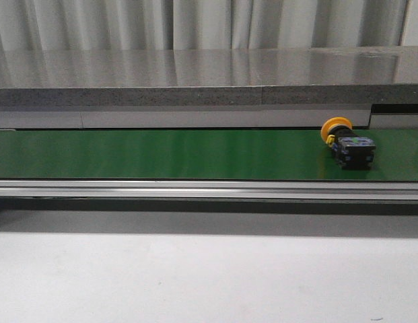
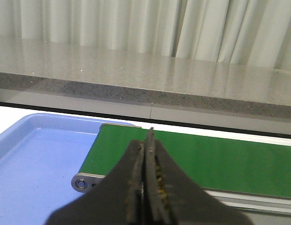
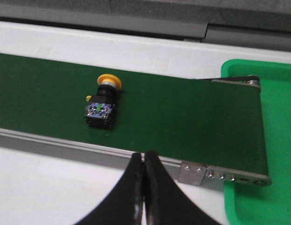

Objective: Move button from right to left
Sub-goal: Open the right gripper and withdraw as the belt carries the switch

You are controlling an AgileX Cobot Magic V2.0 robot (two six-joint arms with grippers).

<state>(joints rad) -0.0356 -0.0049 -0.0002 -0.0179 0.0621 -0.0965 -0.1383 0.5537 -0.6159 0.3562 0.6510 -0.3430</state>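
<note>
presently we list: the button (image 1: pixel 348 142), on its side on the green belt (image 1: pixel 161 153), right of frame in the front view, yellow cap toward the rear. left gripper (image 2: pixel 146 180): fingers pressed together, holding nothing, above a blue tray (image 2: pixel 33 168). right gripper (image 3: pixel 144 187): fingers together, empty, apart from the button. a green tray (image 3: pixel 272 140) seems to sit beyond the belt's end.

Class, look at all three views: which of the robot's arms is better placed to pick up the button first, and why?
Probably the right. The button lies at the green belt's right end, and the right gripper views it; the left gripper sees none.
</note>
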